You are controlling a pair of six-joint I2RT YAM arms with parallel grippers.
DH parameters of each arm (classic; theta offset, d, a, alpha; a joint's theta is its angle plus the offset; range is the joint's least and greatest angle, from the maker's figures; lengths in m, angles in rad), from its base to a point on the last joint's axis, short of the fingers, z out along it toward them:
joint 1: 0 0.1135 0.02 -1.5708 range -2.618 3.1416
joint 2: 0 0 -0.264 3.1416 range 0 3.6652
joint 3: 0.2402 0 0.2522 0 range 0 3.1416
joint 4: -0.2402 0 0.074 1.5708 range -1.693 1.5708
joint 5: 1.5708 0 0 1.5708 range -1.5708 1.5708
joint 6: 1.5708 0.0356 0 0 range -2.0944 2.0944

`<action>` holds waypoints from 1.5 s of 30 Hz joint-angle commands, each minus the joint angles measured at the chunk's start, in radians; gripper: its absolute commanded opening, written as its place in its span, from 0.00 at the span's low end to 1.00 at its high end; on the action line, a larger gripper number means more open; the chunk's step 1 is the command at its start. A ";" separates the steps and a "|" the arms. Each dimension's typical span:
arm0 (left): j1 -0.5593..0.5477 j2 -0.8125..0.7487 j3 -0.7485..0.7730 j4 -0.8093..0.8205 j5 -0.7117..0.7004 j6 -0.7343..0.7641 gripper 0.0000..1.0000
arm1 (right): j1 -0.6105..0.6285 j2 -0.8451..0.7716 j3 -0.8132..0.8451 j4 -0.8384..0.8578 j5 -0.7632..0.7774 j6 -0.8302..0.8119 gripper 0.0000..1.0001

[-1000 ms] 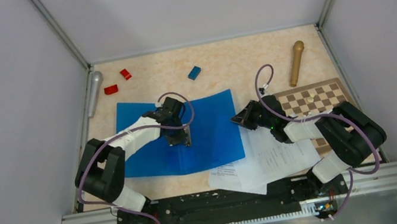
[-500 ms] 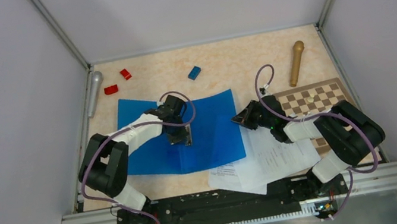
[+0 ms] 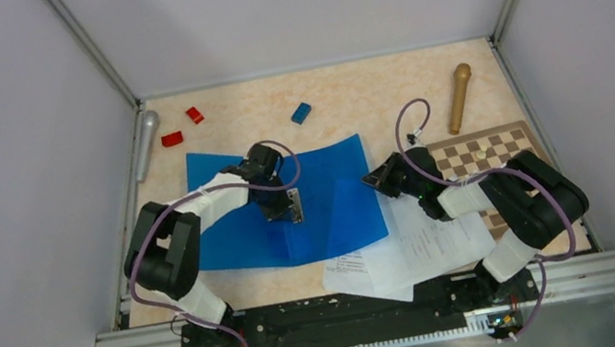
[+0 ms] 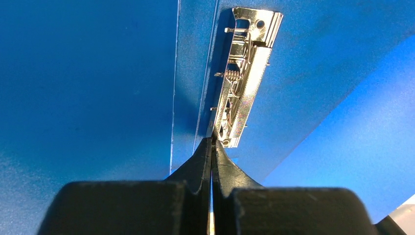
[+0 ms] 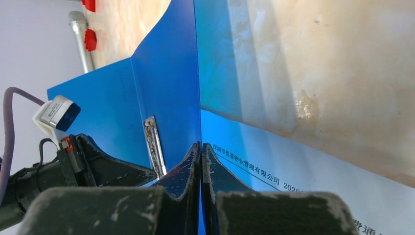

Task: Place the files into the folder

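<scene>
The blue folder (image 3: 229, 232) lies open on the table, its metal clip (image 3: 293, 205) at the spine. My left gripper (image 3: 288, 203) is shut, and its tips (image 4: 212, 141) touch the near end of the clip (image 4: 244, 73). My right gripper (image 3: 372, 179) is shut on the right edge of the folder's cover (image 5: 166, 83) and holds that flap raised and curved. The files (image 3: 418, 249), white printed sheets, lie fanned on the table under and beside the right arm. They also show in the right wrist view (image 5: 303, 171).
A small blue block (image 3: 301, 113), two red blocks (image 3: 172, 139) and a silver cylinder (image 3: 146, 143) lie at the back left. A wooden pestle-like stick (image 3: 459, 96) and a chessboard (image 3: 487, 154) lie at the right. Grey walls close in three sides.
My right gripper has kept the folder's right flap raised, about where it was. My left gripper has shifted a little right and back along the spine at the clip.
</scene>
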 commanded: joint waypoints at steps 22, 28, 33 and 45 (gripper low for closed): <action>0.016 0.087 0.199 0.134 0.266 -0.060 0.00 | 0.038 0.038 0.020 0.083 -0.124 0.043 0.00; 0.032 0.098 0.250 0.106 0.265 -0.056 0.00 | 0.037 0.030 0.021 0.079 -0.124 0.041 0.00; 0.034 -0.006 0.367 -0.061 0.074 0.018 0.00 | 0.036 -0.001 0.024 0.051 -0.113 0.033 0.00; 0.131 -0.264 0.346 -0.238 -0.218 0.093 0.25 | 0.036 -0.066 0.038 -0.003 -0.080 0.030 0.00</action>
